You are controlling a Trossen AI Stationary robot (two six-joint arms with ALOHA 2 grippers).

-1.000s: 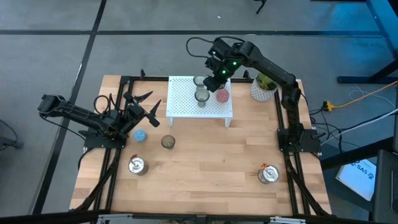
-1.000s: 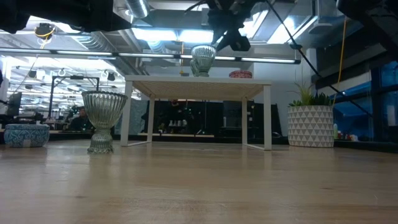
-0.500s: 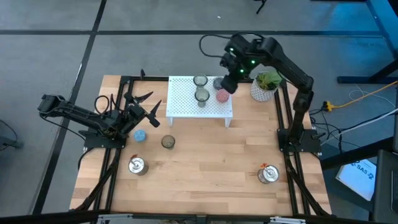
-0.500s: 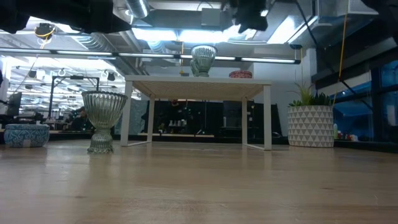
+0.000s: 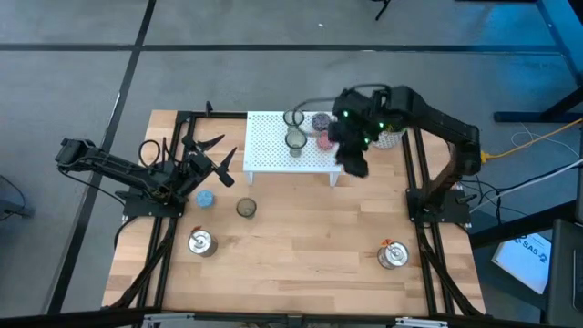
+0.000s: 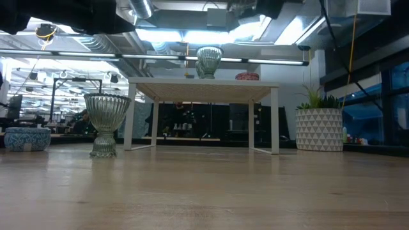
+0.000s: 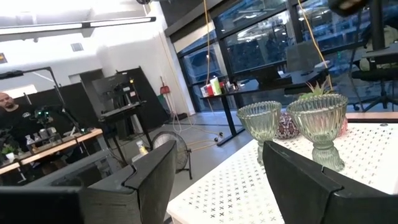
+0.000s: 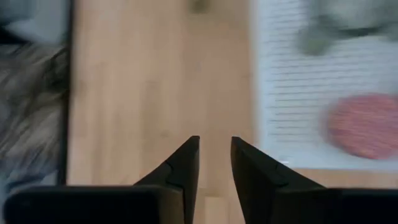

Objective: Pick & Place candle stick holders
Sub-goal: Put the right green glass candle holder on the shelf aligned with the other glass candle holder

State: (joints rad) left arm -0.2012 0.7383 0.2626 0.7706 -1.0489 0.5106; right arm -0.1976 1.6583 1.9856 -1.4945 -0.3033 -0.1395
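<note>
On the white rack (image 5: 278,146) stand two clear glass candle stick holders (image 5: 293,118) (image 5: 295,139), a purple one (image 5: 321,120) and a pink one (image 5: 325,141). On the table's left rest a blue holder (image 5: 206,197), an olive glass one (image 5: 246,208) and a silver one (image 5: 200,241). Another silver one (image 5: 393,255) sits near right. My right gripper (image 5: 353,160) hangs over the rack's near right corner, fingers (image 8: 214,152) slightly apart, holding nothing. My left gripper (image 5: 217,162) waits open left of the rack, empty (image 7: 217,162).
A white pot with a green plant (image 5: 390,135) stands right of the rack, close behind my right arm. Black frame rails run along the table's left and right sides. Bare wood lies across the table's middle and near part (image 5: 310,237).
My right gripper has gone from above the rack's far middle toward the table's right and near edge, rising out of the low view and rolling about its own line. The purple holder now shows standing on the rack where the gripper was.
</note>
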